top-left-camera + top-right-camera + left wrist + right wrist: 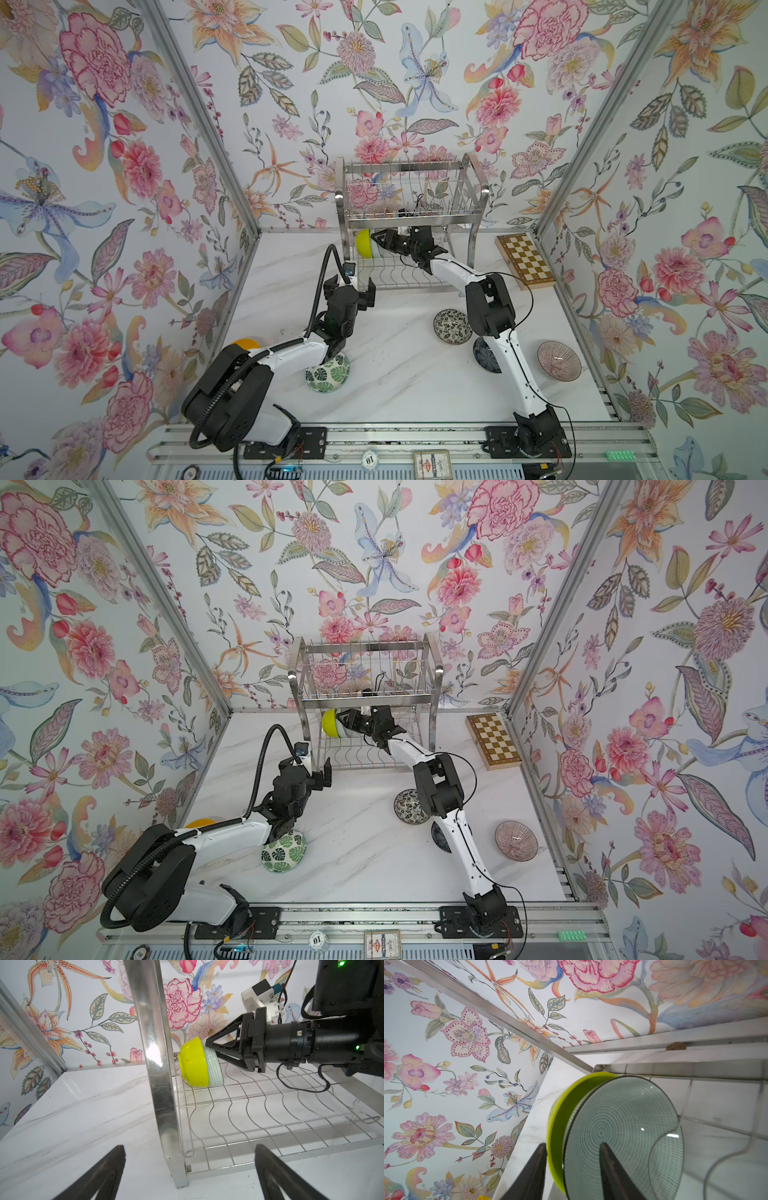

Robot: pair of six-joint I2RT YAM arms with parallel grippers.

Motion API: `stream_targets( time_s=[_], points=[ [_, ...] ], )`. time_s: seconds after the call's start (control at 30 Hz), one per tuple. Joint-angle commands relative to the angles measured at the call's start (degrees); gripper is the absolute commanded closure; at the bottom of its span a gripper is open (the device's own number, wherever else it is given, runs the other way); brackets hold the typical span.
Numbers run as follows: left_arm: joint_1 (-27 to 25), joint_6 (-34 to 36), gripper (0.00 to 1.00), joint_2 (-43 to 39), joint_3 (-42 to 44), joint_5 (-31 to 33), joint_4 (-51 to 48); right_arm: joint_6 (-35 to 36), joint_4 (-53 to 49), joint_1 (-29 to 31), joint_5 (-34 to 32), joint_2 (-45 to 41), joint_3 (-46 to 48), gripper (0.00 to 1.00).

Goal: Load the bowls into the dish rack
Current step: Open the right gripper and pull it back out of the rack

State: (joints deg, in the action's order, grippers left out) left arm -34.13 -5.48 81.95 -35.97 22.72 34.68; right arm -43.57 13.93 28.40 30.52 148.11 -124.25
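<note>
- White marble-look tabletop [395, 386]: white bowl w/ green leaf print [328, 376] sits nearest, partly under the left arm. Round orange-yellow bowl [246, 343] is mostly hidden behind that arm.
- Right side: pink lined bowl [559, 360] stands alone. Dark navy bowl [484, 355] is half covered by the right arm, black-white floral bowl [452, 326] just beyond it.
- Left gripper [350, 287]: jaws wide apart, empty, just beside the front-left post of the two-tier shiny steel wire dish rack [409, 195].
- Rack's lower tier, left end: lime-yellow bowl [194, 1066] on edge, pale aqua ringed bowl [215, 1069] nested in it.
- Right gripper [377, 238]: jaws part-way apart, astride both rims, one finger inside the aqua bowl w/ slack showing.
- Wooden chessboard [525, 261] lies right of the rack.
</note>
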Motion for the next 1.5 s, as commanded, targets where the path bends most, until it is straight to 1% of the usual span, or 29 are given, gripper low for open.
stream_targets(
  time_s=[0.0, 0.2, 0.37, 0.53, 0.67, 0.87, 1.0, 1.1, 1.17, 1.2, 1.23, 1.37, 1.47],
  points=[
    [0.32, -0.25, 0.01, -1.27, 0.47, -0.22, -0.40, 1.64, 0.09, -0.19, -0.73, -4.07, 1.81, 0.55],
    [0.33, -0.47, 0.01, -1.71, 0.28, 0.37, -1.05, 1.96, 2.18, -0.28, -1.22, -7.54, 7.09, 0.52],
    [0.33, -1.32, 0.01, -2.22, -0.09, 2.08, -2.69, 2.32, 6.67, -0.31, -2.40, -12.70, 16.25, 0.47],
    [0.33, -3.07, 0.01, -3.26, -1.01, 3.33, -7.57, 5.28, 8.18, -0.37, -4.66, -18.78, 24.76, 0.43],
    [0.30, -4.71, 0.01, -4.67, -0.75, 4.89, -10.90, 5.88, 10.56, -0.67, -5.45, -23.07, 31.39, 0.39],
    [0.36, -6.51, 0.01, -8.63, 0.52, 7.67, -16.55, 7.74, 12.05, -0.63, -6.96, -28.96, 39.76, 0.33],
    [0.33, -7.35, 0.01, -11.20, 1.10, 8.50, -20.43, 7.96, 12.64, -0.59, -8.01, -32.11, 44.22, 0.26],
    [0.33, -8.13, 0.01, -12.67, 1.11, 9.50, -23.97, 8.86, 12.90, -0.45, -8.93, -34.75, 47.34, 0.18],
    [0.31, -8.71, 0.01, -13.87, 0.99, 9.99, -26.43, 9.93, 12.50, -0.28, -9.55, -36.43, 49.16, 0.12],
    [0.38, -9.15, 0.01, -14.68, 0.89, 9.98, -27.84, 10.51, 12.04, -0.15, -10.13, -37.50, 49.96, 0.05],
    [0.34, -9.28, 0.01, -15.52, 0.75, 9.64, -29.08, 11.11, 11.50, -0.03, -10.89, -38.43, 50.75, 0.02],
    [0.37, -10.88, 0.01, -18.33, 0.40, 9.27, -33.55, 13.56, 9.46, 0.59, -13.28, -42.06, 53.51, 0.01],
    [0.42, -12.65, 0.01, -18.95, -1.21, 8.97, -39.63, 15.68, 7.50, 1.27, -14.81, -44.70, 55.27, 0.02]
  ],
)
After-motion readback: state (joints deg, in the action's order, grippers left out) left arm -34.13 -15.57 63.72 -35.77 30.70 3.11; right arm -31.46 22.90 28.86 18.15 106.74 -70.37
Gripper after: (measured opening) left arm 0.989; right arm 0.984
